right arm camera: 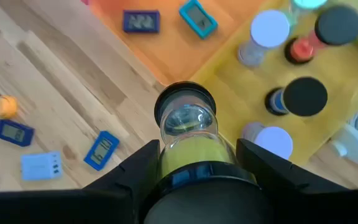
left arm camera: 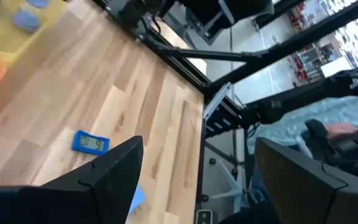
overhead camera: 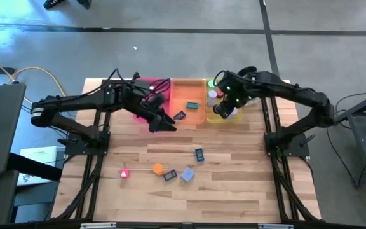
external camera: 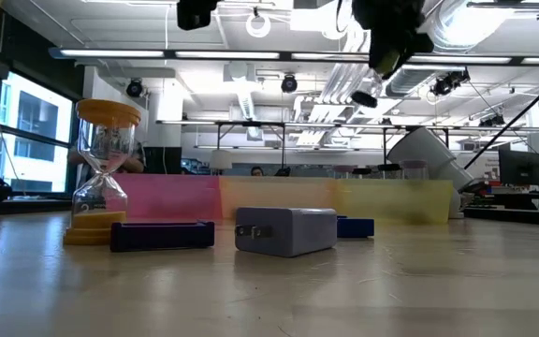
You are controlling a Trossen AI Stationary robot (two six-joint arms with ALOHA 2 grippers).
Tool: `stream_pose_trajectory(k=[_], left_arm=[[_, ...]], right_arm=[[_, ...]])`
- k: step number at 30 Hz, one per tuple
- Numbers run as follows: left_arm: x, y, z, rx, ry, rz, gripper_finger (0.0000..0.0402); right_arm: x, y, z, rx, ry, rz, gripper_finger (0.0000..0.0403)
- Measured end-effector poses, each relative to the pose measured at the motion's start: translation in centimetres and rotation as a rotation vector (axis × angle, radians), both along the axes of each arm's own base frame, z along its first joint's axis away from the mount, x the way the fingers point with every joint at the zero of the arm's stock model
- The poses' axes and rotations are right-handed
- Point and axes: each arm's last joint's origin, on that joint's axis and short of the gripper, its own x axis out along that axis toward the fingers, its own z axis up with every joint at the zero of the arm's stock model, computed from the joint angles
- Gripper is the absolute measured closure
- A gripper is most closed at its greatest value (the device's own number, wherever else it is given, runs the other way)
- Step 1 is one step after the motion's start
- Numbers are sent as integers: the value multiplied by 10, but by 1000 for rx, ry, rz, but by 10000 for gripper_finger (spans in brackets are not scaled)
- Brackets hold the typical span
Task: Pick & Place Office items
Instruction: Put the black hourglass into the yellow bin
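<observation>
The worktop [overhead camera: 234, 184] is light wood, with three trays at its far edge: pink [overhead camera: 151, 83], orange [overhead camera: 189, 117] and yellow [overhead camera: 210, 118].

The right hand [right arm camera: 197, 158] holds a sand timer [right arm camera: 186, 134] with yellow sand. Its fingers squeeze the timer's sides. It hangs over the near edge of the yellow tray, where other round things [right arm camera: 306, 96] already sit.

To do this well, I think the hand should go down slowly over a bare spot. It should let go only when the timer stands flat.

The left hand [left arm camera: 194, 177] is open and empty, near the pink tray.

Small things wait on the worktop: blue clocks [overhead camera: 199, 154], a grey plug block [overhead camera: 187, 175], another sand timer [overhead camera: 157, 168], a pink piece [overhead camera: 124, 173].

I can read no words anywhere.
</observation>
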Motion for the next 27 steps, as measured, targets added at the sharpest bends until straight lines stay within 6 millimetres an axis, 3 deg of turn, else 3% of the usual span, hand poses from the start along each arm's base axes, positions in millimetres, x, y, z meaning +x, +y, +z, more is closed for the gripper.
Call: stream_pose_trajectory(k=[11,27], left_arm=[[1,-9,0,0,1,-33,101],[1,-9,0,-1,3,-33,101]], right_arm=[[22,-35,-38,46,159,-2,216],[58,-57,-97,49,346,41,215]])
